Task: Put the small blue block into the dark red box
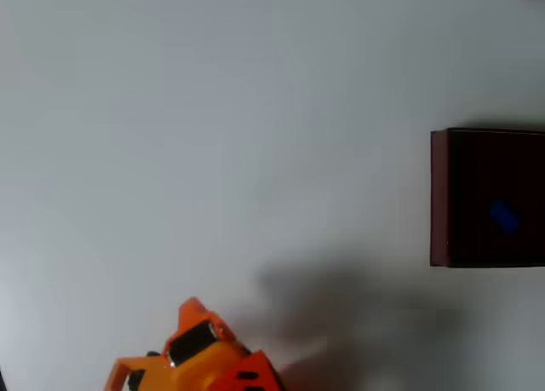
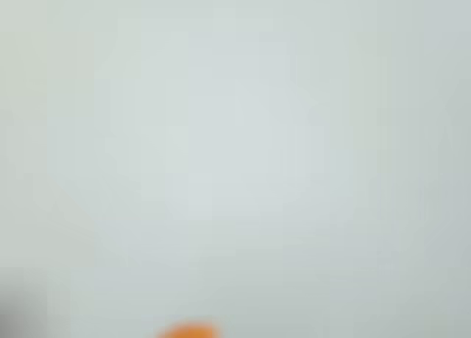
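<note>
In the overhead view there is one box [image 1: 438, 195], dark red and cut off by the right edge, and one blue block [image 1: 504, 216] lying inside it. One orange arm [image 1: 200, 357] shows at the bottom edge. One white desk [image 1: 213, 135] carries everything. No second block or box appears.

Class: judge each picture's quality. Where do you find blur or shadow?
Overhead view: mostly sharp, a soft grey shadow on the table beside the orange arm; the small blue block looks slightly smeared inside the dark red box. Wrist view: wholly out of focus.
</note>
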Controlling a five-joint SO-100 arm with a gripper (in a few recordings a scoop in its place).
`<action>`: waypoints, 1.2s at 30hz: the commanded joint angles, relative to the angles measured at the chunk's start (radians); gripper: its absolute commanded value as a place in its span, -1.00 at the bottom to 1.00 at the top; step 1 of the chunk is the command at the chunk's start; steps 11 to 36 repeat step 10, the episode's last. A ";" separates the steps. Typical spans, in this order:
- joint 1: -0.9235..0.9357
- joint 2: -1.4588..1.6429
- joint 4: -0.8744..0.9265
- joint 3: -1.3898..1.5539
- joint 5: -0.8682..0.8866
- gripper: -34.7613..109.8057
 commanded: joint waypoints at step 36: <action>-0.003 0.218 0.009 0.207 0.043 -0.52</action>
